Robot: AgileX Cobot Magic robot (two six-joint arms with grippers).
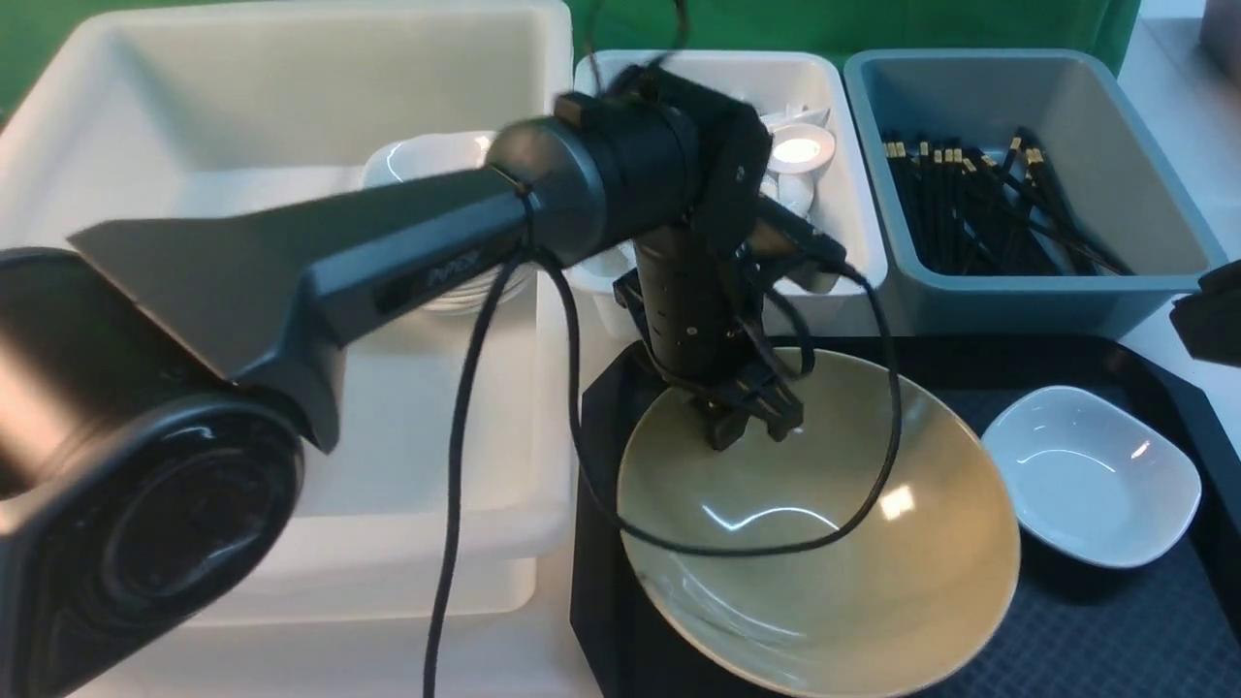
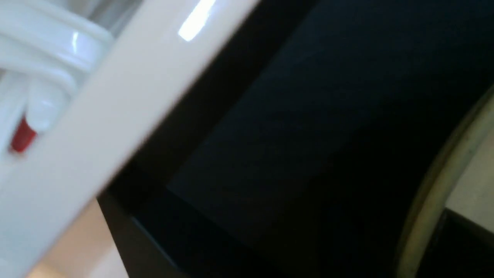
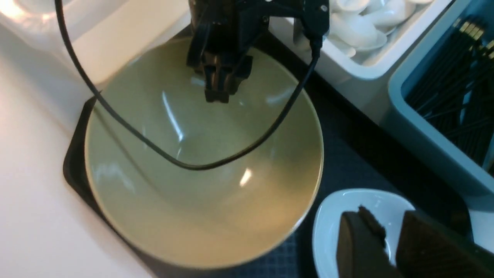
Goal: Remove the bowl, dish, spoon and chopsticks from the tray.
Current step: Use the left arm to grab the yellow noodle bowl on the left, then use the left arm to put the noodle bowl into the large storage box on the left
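Observation:
The wide olive-tan bowl (image 1: 824, 582) sits tilted at the left end of the black tray (image 1: 1066, 630). My left gripper (image 1: 751, 427) comes down on the bowl's far rim and is closing on it; in the left wrist view the rim (image 2: 432, 200) runs past a dark finger. The small white dish (image 1: 1091, 475) lies on the tray to the bowl's right. My right gripper (image 3: 386, 212) hovers above the dish (image 3: 332, 224), jaws slightly apart with nothing between them. No spoon or chopsticks show on the visible tray.
A large white bin (image 1: 242, 145) at the left holds stacked white bowls (image 1: 436, 160). Behind the tray, a white bin (image 1: 834, 97) holds several spoons and a grey-blue bin (image 1: 1028, 281) several chopsticks. The left arm's cable (image 1: 873, 485) hangs over the bowl.

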